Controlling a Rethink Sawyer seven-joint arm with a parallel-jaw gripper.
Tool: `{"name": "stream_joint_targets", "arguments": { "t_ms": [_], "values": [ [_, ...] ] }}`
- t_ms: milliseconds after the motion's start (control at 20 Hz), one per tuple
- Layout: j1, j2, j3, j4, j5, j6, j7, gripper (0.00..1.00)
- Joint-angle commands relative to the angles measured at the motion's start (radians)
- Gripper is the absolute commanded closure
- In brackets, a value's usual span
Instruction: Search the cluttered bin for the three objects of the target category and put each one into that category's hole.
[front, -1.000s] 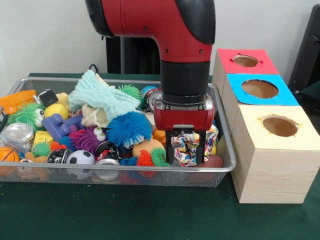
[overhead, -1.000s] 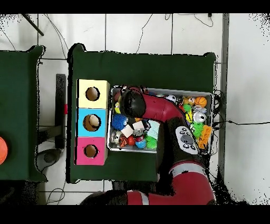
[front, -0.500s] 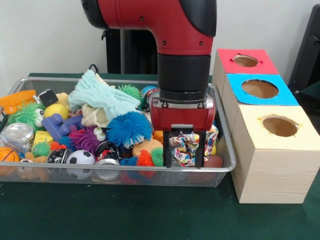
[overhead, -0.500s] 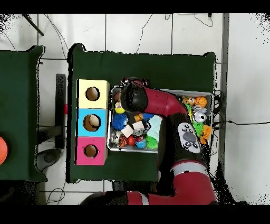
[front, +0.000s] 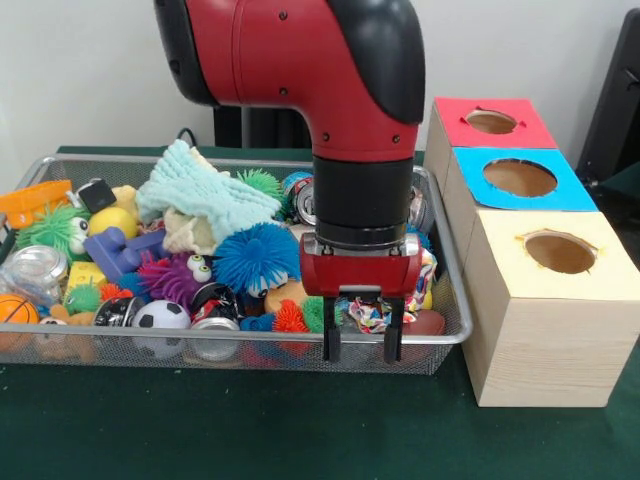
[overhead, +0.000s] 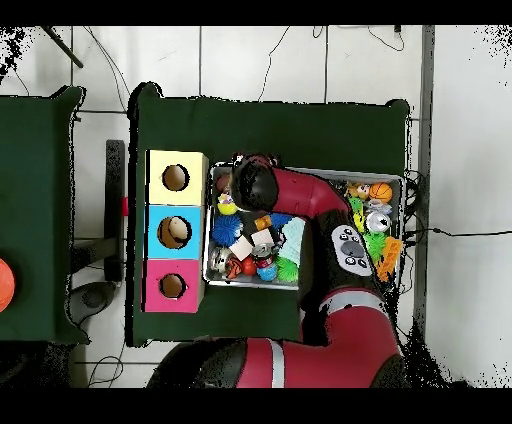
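A white wall stands behind a table with a dark green cloth (front: 200, 440). The cluttered bin (front: 250, 352) sits on the left and middle of the table, well back from the front edge, and it is full of toys.

At its left end lie an orange plastic toy and a little basketball (front: 15, 310). Next come a soccer ball (front: 160, 316) by the front rim and a pale green cloth (front: 205, 195) heaped further back. A blue spiky ball (front: 258, 255) sits near the middle.

The gripper (front: 361, 350) hangs at the bin's front rim, toward its right end. Its two black fingers (front: 331, 340) are spread apart with nothing between them. A second ago they stood on both sides of the colourful cloth scrunchie (front: 372, 310), deeper in the bin. Now the arm has slid toward the front edge, and the scrunchie lies behind the fingers, not held. I think the grab missed, so the robot will need to try again.

At the right edge stand three wooden boxes with holes: yellow (front: 560, 252) in front, blue (front: 520, 178), then red (front: 490, 122) at the back.
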Motion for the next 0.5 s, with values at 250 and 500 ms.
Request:
{"name": "stream_joint_targets", "arguments": {
  "t_ms": [250, 500],
  "values": [
    [0.040, -0.117, 0.003, 0.097, -0.024, 0.113, 0.101, 0.00],
    [0.039, -0.156, 0.008, 0.085, -0.012, 0.168, 0.080, 0.00]
  ]
}}
